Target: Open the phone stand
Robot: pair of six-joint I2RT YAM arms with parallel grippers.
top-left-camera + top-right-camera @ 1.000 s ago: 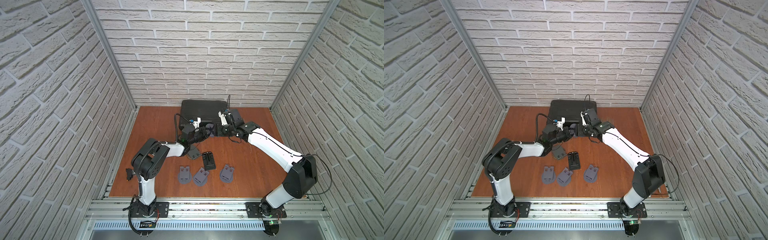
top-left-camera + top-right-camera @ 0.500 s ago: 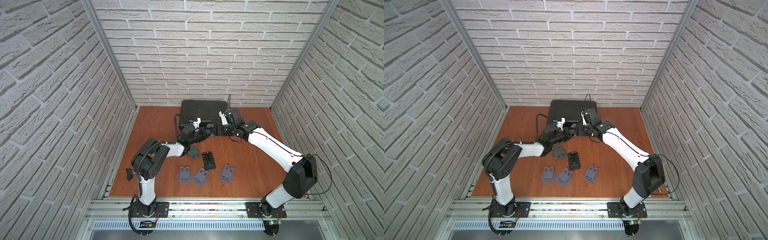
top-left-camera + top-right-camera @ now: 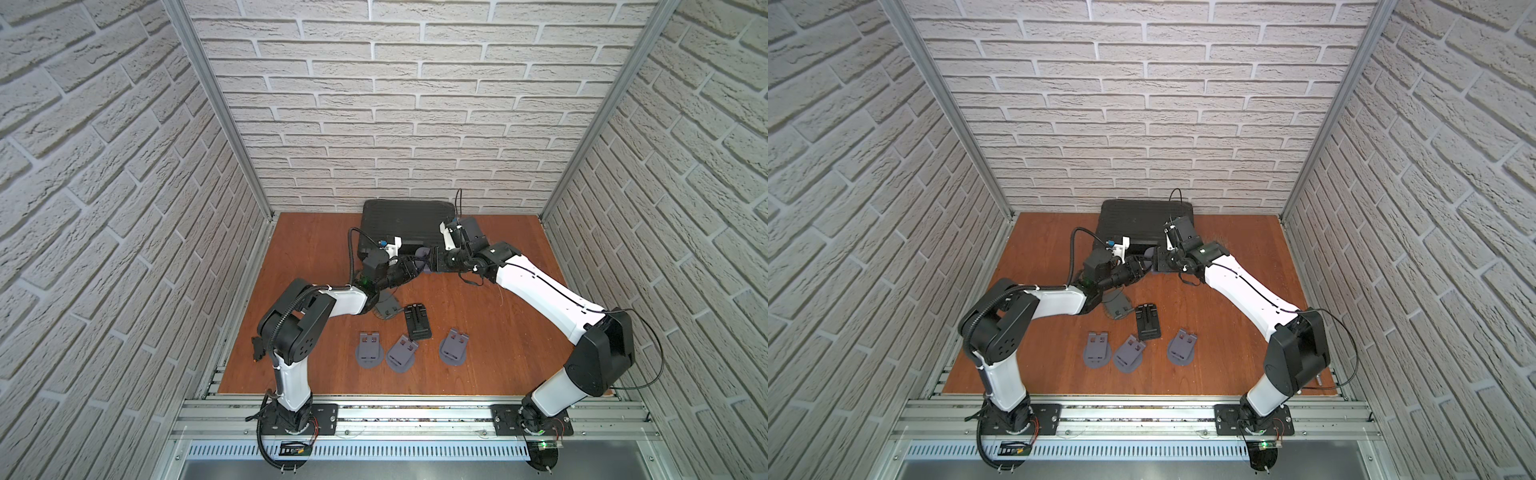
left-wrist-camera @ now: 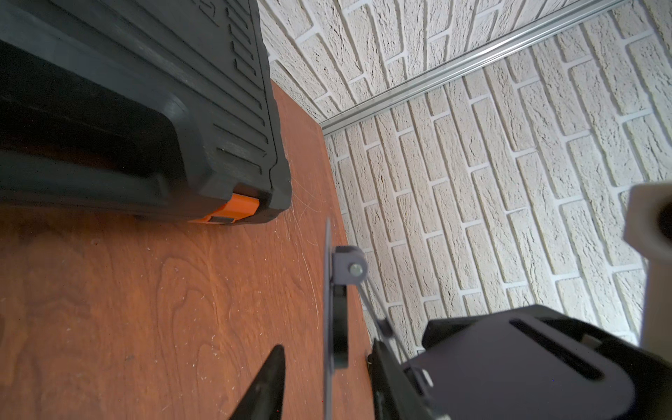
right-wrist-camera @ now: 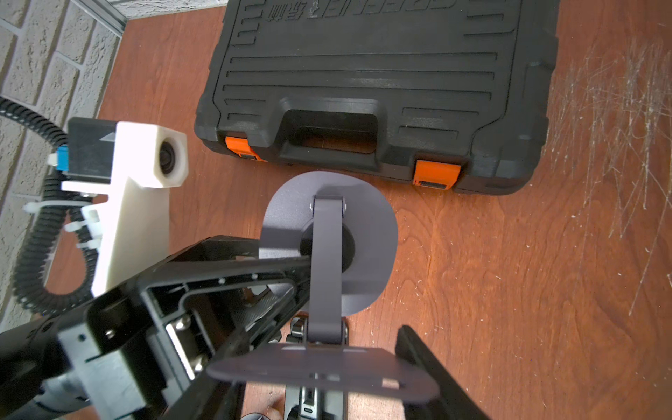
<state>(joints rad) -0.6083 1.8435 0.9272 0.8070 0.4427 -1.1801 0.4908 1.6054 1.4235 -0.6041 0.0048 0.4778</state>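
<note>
The grey phone stand (image 5: 367,225) hangs between both arms, just in front of the black case; in both top views only a small part of it (image 3: 423,252) (image 3: 1155,272) shows. Its arm (image 5: 325,269) stands away from the round base, and its flat plate (image 5: 320,371) spans the jaws of my right gripper (image 5: 327,338), which is shut on it. My left gripper (image 4: 327,349) is open, its fingers (image 4: 267,378) on either side of the base's thin edge (image 4: 328,291) with gaps. The two grippers (image 3: 417,266) (image 3: 434,262) meet nose to nose.
A closed black tool case (image 3: 405,224) (image 5: 382,72) with orange latches (image 5: 436,174) lies at the back wall. Several folded grey stands (image 3: 369,349) (image 3: 402,351) (image 3: 455,347) and a black one (image 3: 417,320) lie on the wooden table (image 3: 498,332); another grey one (image 3: 386,309) is under the left arm.
My left gripper has opened and let go of the stand's round base. Both arms have hardly moved, and the right gripper keeps its hold on the plate.
</note>
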